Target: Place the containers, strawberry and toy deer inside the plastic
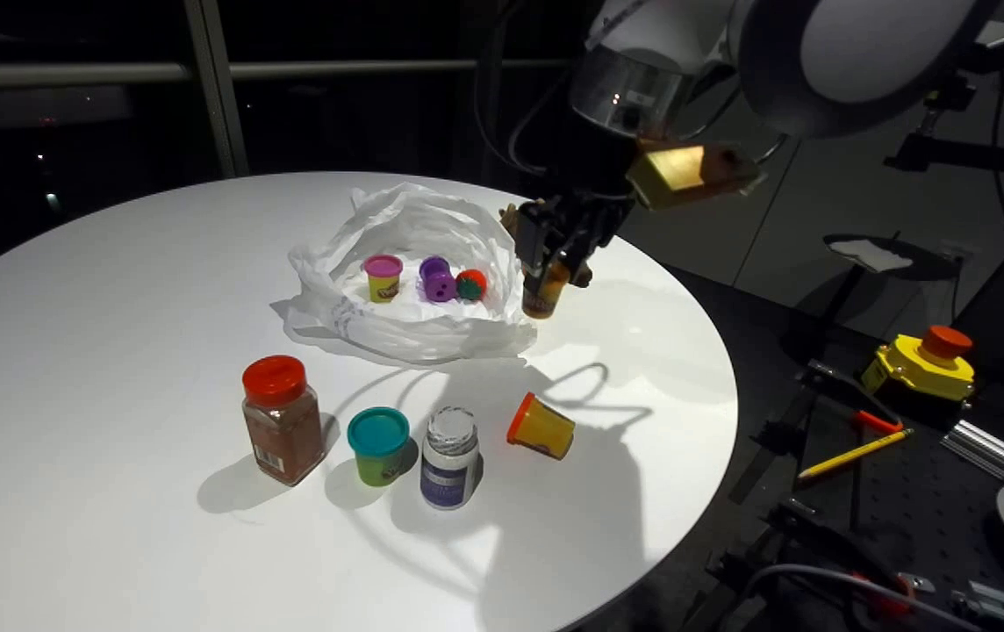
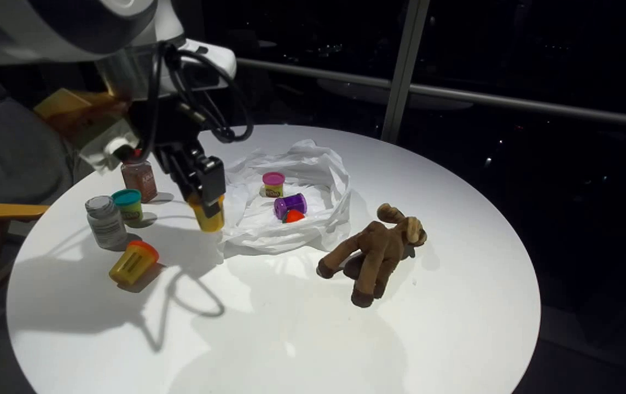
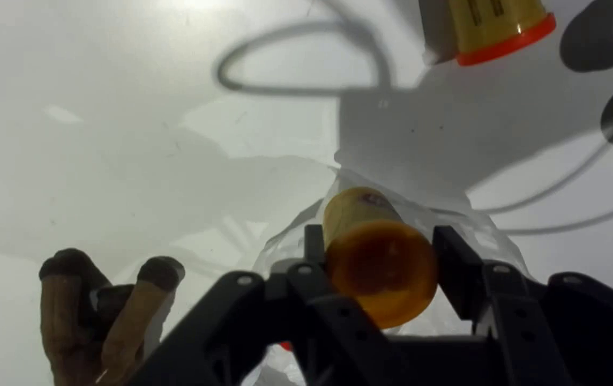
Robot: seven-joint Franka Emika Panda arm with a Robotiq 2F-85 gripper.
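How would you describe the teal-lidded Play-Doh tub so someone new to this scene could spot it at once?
On the round white table, find the white plastic bag. In an exterior view, below it, the teal-lidded Play-Doh tub stands between a red-lidded jar and a white bottle. Its teal lid and green body set it apart from both.

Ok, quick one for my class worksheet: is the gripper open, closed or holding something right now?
Gripper: closed, holding a yellow container with an orange top.
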